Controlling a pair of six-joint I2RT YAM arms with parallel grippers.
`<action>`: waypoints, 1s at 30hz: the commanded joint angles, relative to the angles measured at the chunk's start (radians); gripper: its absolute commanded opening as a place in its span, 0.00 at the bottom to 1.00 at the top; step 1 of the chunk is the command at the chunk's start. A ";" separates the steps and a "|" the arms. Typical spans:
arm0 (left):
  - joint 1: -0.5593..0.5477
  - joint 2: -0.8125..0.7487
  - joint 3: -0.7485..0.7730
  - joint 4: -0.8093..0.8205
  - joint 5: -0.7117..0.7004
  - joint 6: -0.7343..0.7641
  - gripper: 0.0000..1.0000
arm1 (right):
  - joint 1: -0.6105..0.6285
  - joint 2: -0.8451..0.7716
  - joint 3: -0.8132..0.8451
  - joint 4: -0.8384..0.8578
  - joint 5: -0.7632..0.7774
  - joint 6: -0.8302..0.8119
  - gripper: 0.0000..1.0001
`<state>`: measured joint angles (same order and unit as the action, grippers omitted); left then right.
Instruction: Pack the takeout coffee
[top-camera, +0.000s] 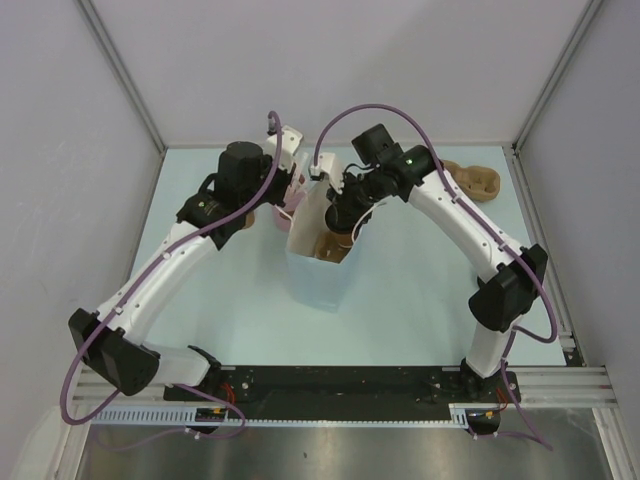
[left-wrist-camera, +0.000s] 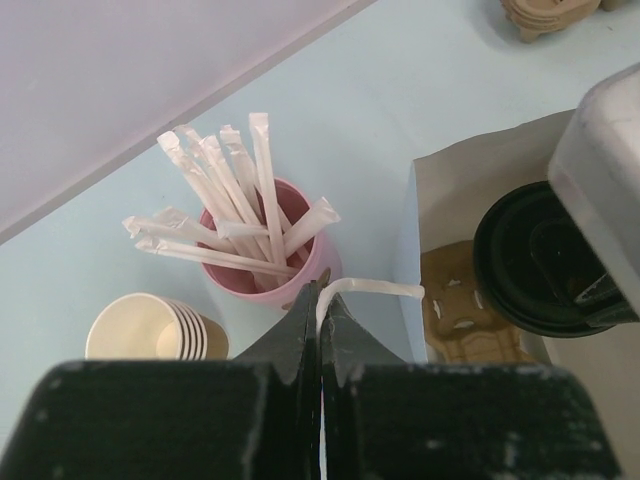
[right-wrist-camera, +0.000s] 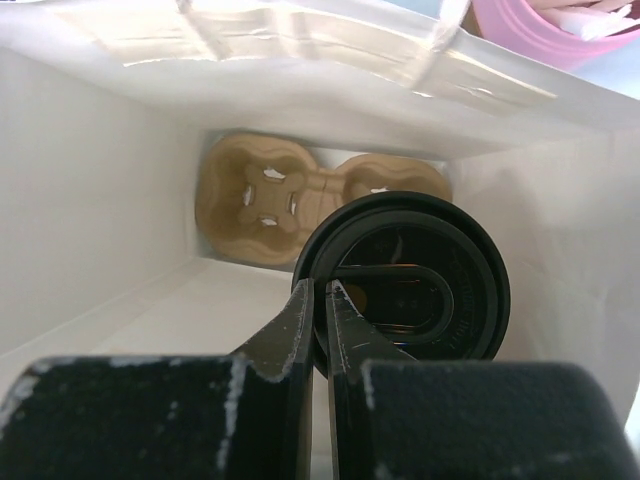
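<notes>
The takeout coffee's black lid (right-wrist-camera: 410, 280) hangs inside the open white paper bag (right-wrist-camera: 100, 200). My right gripper (right-wrist-camera: 320, 290) is shut on the lid's rim and holds the cup above a brown pulp cup carrier (right-wrist-camera: 270, 200) on the bag's floor. The cup's brown body hangs under the lid. In the left wrist view the lid (left-wrist-camera: 535, 260) sits in the bag's mouth (left-wrist-camera: 470, 180). My left gripper (left-wrist-camera: 322, 295) is shut on the bag's white handle (left-wrist-camera: 375, 287). In the top view the bag (top-camera: 320, 270) stands mid-table, with the left gripper (top-camera: 297, 190) and the right gripper (top-camera: 345, 215) at its top.
A pink cup with white straws (left-wrist-camera: 265, 260) and a stack of tan lidless cups (left-wrist-camera: 150, 330) stand just left of the bag. A spare pulp carrier (top-camera: 475, 180) lies at the back right. Grey walls enclose the table.
</notes>
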<state>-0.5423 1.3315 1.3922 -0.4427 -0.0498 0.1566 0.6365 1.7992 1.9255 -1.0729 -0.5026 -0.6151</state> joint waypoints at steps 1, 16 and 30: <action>0.027 -0.026 -0.016 0.038 -0.012 -0.043 0.00 | -0.020 0.008 -0.005 0.063 -0.019 0.034 0.00; 0.041 -0.048 -0.032 0.047 0.021 -0.052 0.00 | -0.026 0.068 -0.033 0.185 -0.011 0.063 0.00; 0.041 -0.038 -0.025 0.045 0.025 -0.057 0.00 | -0.014 0.127 -0.026 0.143 0.009 0.055 0.00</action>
<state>-0.5079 1.3197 1.3647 -0.4282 -0.0372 0.1257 0.6201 1.9190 1.8793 -0.9234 -0.5045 -0.5598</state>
